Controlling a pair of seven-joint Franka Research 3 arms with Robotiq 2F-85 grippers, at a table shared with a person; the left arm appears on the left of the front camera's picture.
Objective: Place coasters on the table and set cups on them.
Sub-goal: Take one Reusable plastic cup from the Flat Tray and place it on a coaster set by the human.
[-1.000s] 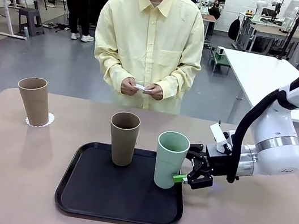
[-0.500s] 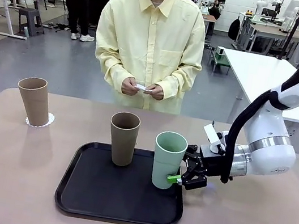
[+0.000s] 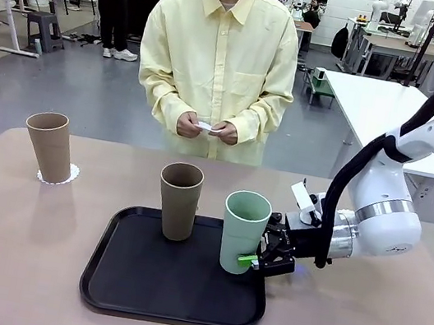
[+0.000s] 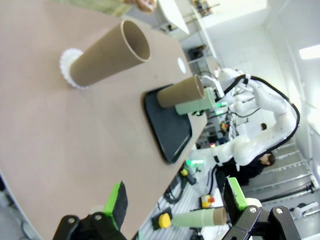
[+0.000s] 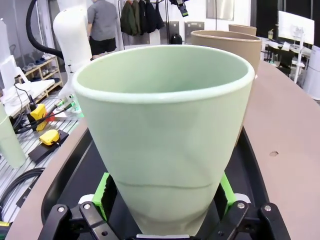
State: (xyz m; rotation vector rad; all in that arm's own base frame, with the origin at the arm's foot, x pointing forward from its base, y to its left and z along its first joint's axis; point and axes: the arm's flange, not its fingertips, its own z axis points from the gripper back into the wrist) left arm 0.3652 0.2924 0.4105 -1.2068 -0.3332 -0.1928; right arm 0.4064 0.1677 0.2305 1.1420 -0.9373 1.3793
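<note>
Mint cup [image 3: 244, 230] stands upright on the right part of the black tray [image 3: 138, 283], not yet lifted. Right gripper [image 3: 255, 257] comes in from the side, low on the cup. In the right wrist view its green pads [image 5: 106, 192] lie near the wall on both sides, but it isn't clamped on the mint cup yet. Brown cup [image 3: 178, 200] also on the tray, just left of it, apart. Tan cup [image 3: 50, 147] is done: it sits on a coaster [image 3: 72, 174] at far left of the table [image 3: 9, 261]. Left gripper [image 4: 175, 197] hangs w/ fingers spread wide, holding nothing.

Step in hand, prob.: pick-up of cup no. 2. Next move calls for closing the fingers and a straight lift to clear the tray rim w/o knocking the brown cup, then a carry to a coaster. A free coaster already lies on the table. The person's hands [image 3: 206, 130] hold a small white item [image 3: 205, 126] at the far side; can't tell what it is.

Vs 1 s ago: right arm has come in leftward, fingers are still wide open around the cup, and the cup sits a bit further left on the tray. Tan cup, brown cup, hands: same pos.
</note>
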